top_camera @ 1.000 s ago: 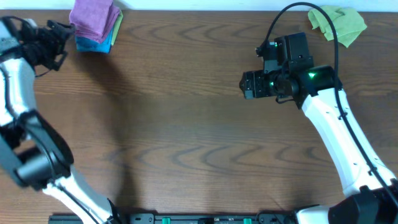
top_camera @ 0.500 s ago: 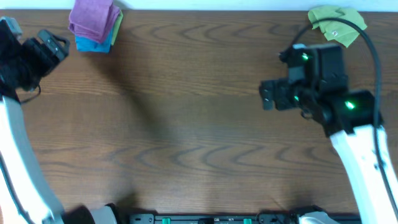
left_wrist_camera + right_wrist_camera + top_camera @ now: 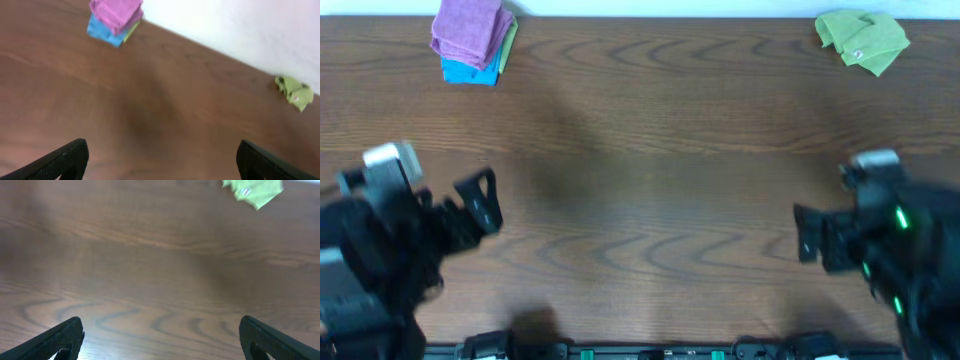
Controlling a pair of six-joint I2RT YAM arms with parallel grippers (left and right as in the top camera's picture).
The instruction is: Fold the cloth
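Overhead view: green cloth (image 3: pixel 863 40) lies crumpled at the table's (image 3: pixel 660 190) far right corner; a folded pile (image 3: pixel 470 40) sits far left. Left end effector (image 3: pixel 480 203) and right end effector (image 3: pixel 807 235) hover near the front edge, fingers apart, empty. Good practice: pinch one cloth edge, drag it to the centre, spread flat before folding.

A small light green cloth (image 3: pixel 863 40) lies crumpled in a loose heap at the far right corner of a brown wooden table (image 3: pixel 650 180), near the back edge. Its folds are uneven, and a small pale tag shows on top. It rests flat on the wood, untouched, well apart from both arms. The wrist views show it as a small green lump far off.
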